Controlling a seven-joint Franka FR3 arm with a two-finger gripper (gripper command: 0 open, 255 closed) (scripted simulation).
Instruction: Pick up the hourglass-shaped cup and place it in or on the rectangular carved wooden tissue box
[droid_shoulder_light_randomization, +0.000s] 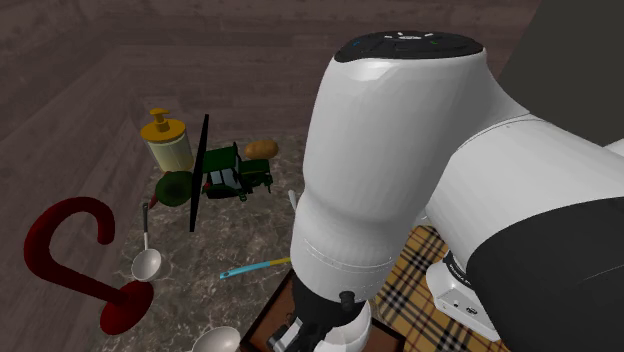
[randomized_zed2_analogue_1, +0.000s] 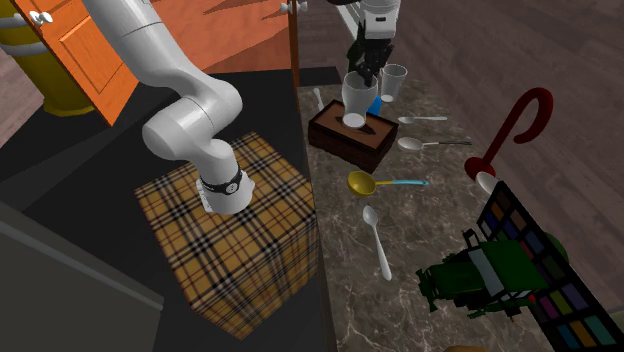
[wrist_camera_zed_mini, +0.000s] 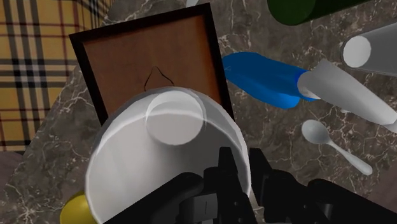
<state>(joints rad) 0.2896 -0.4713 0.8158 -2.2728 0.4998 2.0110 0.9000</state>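
Observation:
A translucent white cup with a narrow waist hangs from my gripper, which is shut on its rim wall. In the second exterior view the cup stands upright right over the brown tissue box, with the gripper coming down on it from above. Its base is level with the box's top; I cannot tell whether it touches. The wrist view looks down through the cup onto the box's brown top, with its dark frame and slit. A corner of the box peeks out under the arm in the shoulder view.
A second clear glass stands just behind the box. Spoons lie around, one yellow with a blue handle. A red hook shape, green toy tractor, colour chart and yellow dispenser sit further off. The plaid stand borders the marble top.

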